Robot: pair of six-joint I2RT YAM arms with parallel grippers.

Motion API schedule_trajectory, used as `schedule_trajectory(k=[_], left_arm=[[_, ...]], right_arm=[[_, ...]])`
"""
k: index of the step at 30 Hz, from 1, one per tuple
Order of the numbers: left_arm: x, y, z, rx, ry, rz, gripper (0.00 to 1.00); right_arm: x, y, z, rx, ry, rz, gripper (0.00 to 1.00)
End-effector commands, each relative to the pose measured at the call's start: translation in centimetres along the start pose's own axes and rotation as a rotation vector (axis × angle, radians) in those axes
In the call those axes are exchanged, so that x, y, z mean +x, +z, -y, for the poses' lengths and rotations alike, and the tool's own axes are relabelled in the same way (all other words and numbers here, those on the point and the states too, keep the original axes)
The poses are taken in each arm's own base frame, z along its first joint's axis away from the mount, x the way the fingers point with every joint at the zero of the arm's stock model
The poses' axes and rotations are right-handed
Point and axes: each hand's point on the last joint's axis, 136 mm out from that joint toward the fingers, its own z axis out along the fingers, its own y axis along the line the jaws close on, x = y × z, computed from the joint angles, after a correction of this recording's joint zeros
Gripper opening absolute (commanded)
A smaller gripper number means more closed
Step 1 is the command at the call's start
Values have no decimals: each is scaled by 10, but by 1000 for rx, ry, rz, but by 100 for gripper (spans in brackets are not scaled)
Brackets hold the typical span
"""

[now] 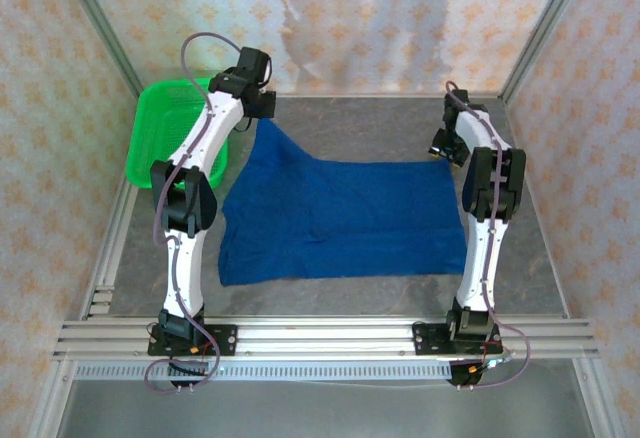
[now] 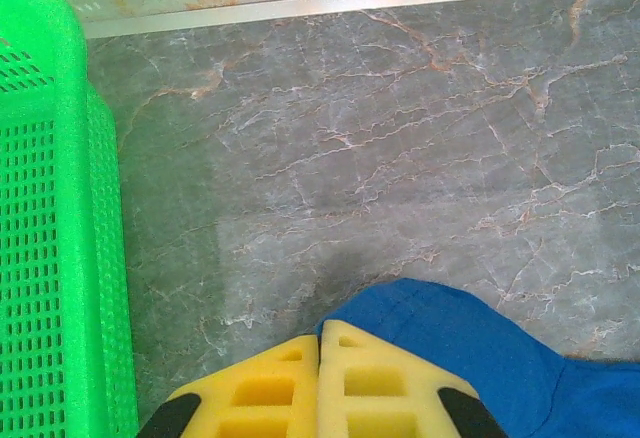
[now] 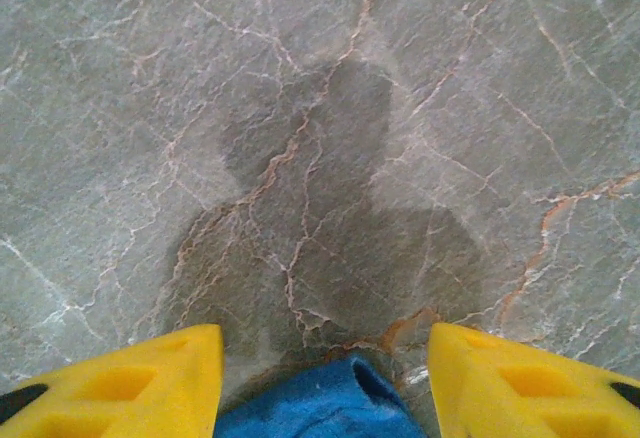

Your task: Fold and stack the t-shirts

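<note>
A: So, top view: one cloth (image 1: 340, 220) flat on tabletop (image 1: 330, 118) btw arms, one basket (image 1: 160, 128) far left.

B: Left wrist: left fingers (image 2: 270, 393) closed, apparently pinching a far corner. Soft, light, limp, so prob. best taken by corners.

A: Right wrist: right fingers (image 3: 150, 383) wide, other corner btw them, ungripped.

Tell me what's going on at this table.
Two robot arms are working on a blue cloth spread out on the grey table. The left claw is shut on the cloth's far left corner, close to a green basket. The right claw is open at the far right corner, with a bit of the blue cloth between its fingers.
</note>
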Motion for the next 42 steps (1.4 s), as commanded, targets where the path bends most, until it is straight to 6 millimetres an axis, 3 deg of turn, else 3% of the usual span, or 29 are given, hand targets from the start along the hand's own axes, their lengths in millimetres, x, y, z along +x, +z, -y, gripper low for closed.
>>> schedule_trajectory(k=[1,5,9,12,16,26,42], left_arm=[[2,5,-5,-14,8,-17,0],[4,7,-5,-8,3,-25,0],[5,9,-6,-4,3,-31,0],[6,9,-6,-4,1,-32,0],[3,4,-8,6,-10,-25,0],[4,-10,-15,5,-21,-10,0],[2,-50,-15,63,-65,59,0]], right_arm=[[0,3,-6,13,-25,-3,50],[5,4,-15,-17,-33,-17,38],[7,6,-19,-34,-17,-28,20],[0,-2,-19,-31,1,-3,8],[-15,-19,-18,-30,18,49,0],[-25,-37,-1,10,25,124,0],[-25,-65,1,-58,45,202,0]])
